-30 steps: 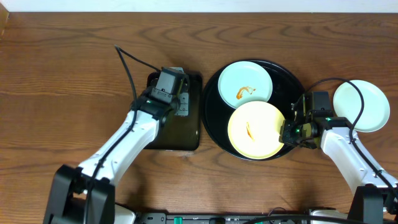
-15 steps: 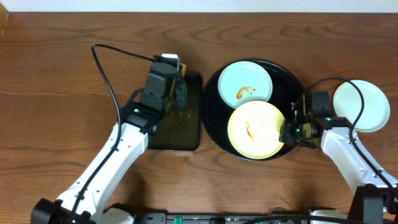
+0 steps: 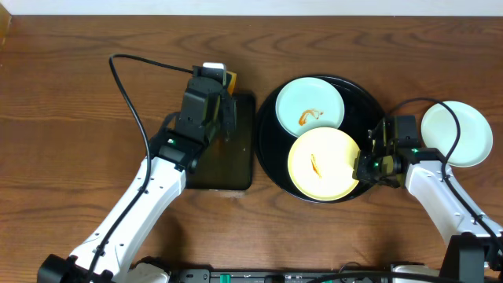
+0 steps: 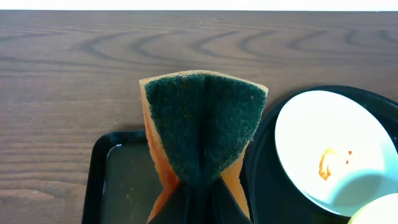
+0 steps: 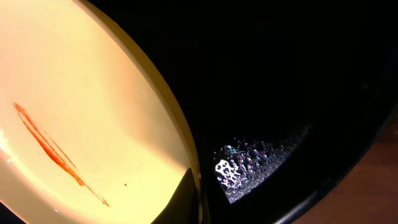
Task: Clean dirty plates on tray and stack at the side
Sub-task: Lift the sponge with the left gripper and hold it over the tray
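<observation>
On the brown wood-grain bench (image 3: 78,94), we see a large round glossy black tray (image 3: 271,161) carrying 2 of the 3 plates. A pale mint-green round plate (image 3: 310,102) lies at the tray's far side and bears an orange-brown sauce squiggle (image 3: 309,117). A yellow round plate (image 3: 324,165) lies at the near side, its edge over the mint plate's rim, with an orange-brown streak (image 3: 314,165) near its middle.

The right gripper (image 3: 361,167) sits at the yellow plate's right edge. In the right wrist view we see it clenched on that plate's rim, beside water droplets (image 5: 249,163) on the tray floor.

The other pale mint-green plate (image 3: 457,134) lies on the bare bench just right of the tray, with no sauce that we can make out.

Left of the tray stands a rectangular black basin (image 3: 236,169). Over its far end the left gripper (image 4: 198,193) is pinched on a green-and-orange sponge (image 4: 202,124), folding it so the dark green scouring face points outward.
</observation>
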Robot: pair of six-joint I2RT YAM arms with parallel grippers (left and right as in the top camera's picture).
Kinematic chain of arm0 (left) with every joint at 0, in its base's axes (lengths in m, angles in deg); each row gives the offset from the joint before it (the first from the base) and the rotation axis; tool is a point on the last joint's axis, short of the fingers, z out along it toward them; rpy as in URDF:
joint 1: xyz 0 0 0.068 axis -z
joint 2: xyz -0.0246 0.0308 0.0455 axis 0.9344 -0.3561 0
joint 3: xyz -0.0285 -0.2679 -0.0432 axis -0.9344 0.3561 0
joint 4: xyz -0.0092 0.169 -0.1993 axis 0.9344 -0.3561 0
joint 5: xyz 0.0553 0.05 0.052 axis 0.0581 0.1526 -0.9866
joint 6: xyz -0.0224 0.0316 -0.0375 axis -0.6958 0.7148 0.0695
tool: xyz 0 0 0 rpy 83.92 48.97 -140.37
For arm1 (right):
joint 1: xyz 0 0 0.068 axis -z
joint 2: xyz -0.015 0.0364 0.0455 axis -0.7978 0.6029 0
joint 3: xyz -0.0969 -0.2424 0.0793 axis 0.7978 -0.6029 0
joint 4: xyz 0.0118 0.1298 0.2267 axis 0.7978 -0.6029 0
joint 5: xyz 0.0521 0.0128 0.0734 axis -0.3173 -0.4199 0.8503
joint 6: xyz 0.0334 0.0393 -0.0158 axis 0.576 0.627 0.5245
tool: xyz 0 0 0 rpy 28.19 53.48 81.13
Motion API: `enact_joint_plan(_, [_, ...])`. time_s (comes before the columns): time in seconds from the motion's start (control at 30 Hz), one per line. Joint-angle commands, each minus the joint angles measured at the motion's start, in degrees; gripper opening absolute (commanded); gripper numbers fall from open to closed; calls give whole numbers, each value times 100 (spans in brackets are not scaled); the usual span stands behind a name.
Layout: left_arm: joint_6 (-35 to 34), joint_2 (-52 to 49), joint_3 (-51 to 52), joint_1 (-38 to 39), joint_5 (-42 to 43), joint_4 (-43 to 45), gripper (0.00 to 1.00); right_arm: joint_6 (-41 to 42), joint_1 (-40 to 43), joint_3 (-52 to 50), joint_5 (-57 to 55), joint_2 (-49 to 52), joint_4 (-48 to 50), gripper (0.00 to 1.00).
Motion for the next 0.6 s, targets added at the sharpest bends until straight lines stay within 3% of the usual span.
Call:
enact_joint_plan(0.0, [101, 92, -42, -22, -96, 46, 7, 35, -37, -31, -48, 26, 15, 1])
enact_joint_plan(0.57, [101, 92, -42, -22, -98, 90, 7, 33, -37, -31, -48, 26, 13, 1])
